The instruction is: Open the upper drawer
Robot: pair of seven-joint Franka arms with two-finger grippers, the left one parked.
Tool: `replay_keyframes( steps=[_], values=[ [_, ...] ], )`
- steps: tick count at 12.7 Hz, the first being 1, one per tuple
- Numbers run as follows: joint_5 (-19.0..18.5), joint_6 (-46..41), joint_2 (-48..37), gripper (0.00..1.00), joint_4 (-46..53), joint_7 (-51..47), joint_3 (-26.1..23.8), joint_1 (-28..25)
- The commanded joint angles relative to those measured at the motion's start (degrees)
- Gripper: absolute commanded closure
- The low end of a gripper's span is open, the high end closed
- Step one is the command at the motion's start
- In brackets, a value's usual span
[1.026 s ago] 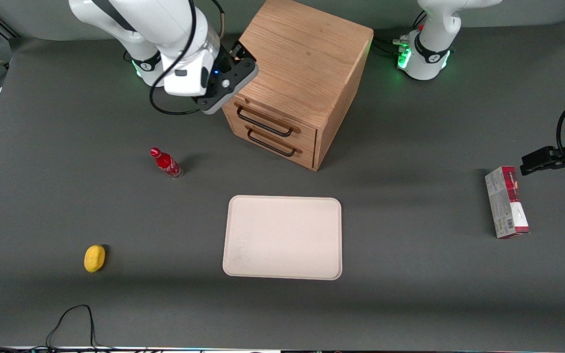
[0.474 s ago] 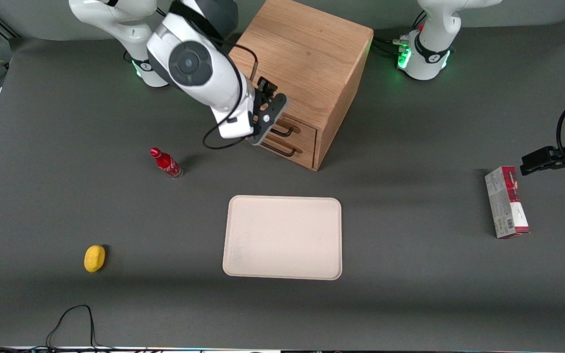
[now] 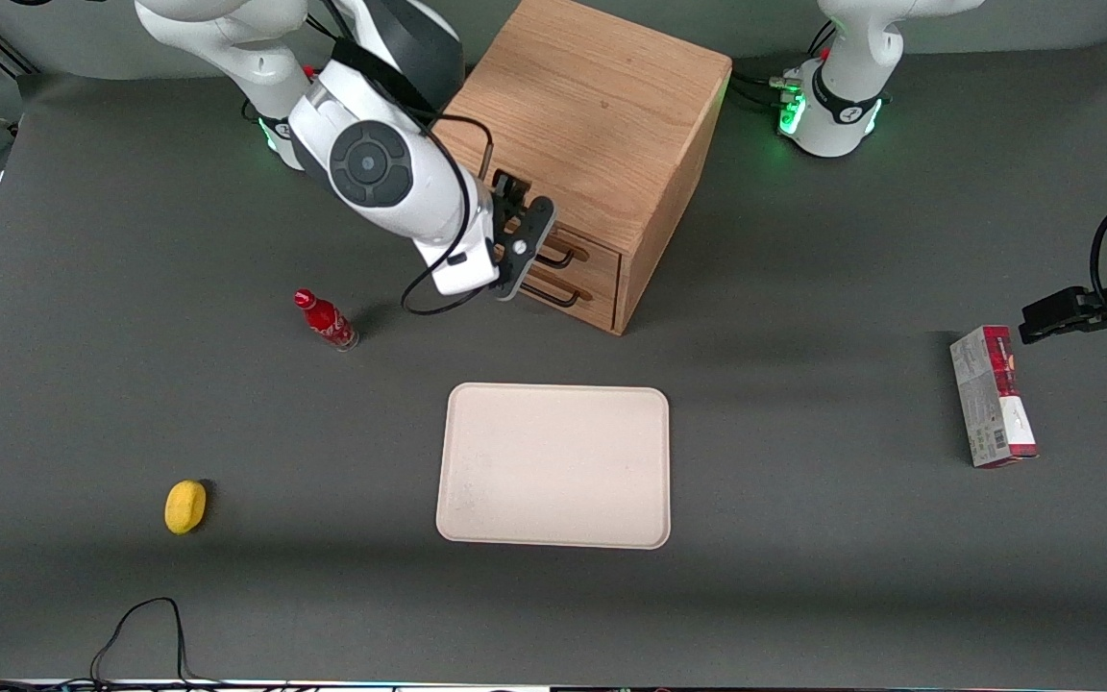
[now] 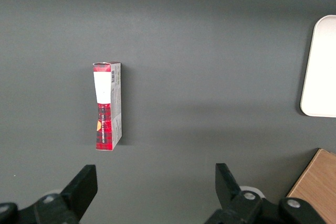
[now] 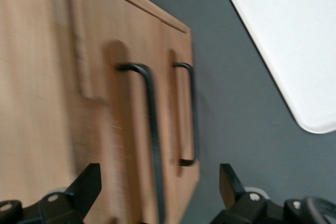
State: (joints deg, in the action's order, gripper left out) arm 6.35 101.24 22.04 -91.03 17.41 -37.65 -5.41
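Observation:
The wooden cabinet (image 3: 592, 125) stands at the back of the table, its two drawers facing the front camera. The upper drawer (image 3: 584, 252) is shut, and only one end of its black wire pull (image 3: 561, 259) shows past my arm. My gripper (image 3: 525, 240) is right in front of the drawer fronts. In the right wrist view the gripper (image 5: 158, 182) is open, with the upper drawer's pull (image 5: 151, 129) lying between the two fingers, apart from both. The bottom drawer's pull (image 5: 191, 114) is beside it, nearer the table.
A cream tray (image 3: 553, 466) lies nearer the front camera than the cabinet and also shows in the right wrist view (image 5: 283, 40). A red bottle (image 3: 326, 320) and a yellow object (image 3: 185, 506) are toward the working arm's end. A red-and-grey box (image 3: 992, 396) lies toward the parked arm's end.
My gripper has swung from beside the cabinet's top corner down to the front of the drawers and turned to face them. The drawers have not moved.

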Motion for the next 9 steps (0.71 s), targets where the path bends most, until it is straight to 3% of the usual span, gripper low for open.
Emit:
replay_keyframes(
  steps=[1,9],
  values=[
    [-1.2,-0.8,1.2,0.00,0.1,4.9,1.6,0.2],
    [-0.6,2.6,3.3,0.00,-0.8,4.0,1.4,0.0]
  ],
)
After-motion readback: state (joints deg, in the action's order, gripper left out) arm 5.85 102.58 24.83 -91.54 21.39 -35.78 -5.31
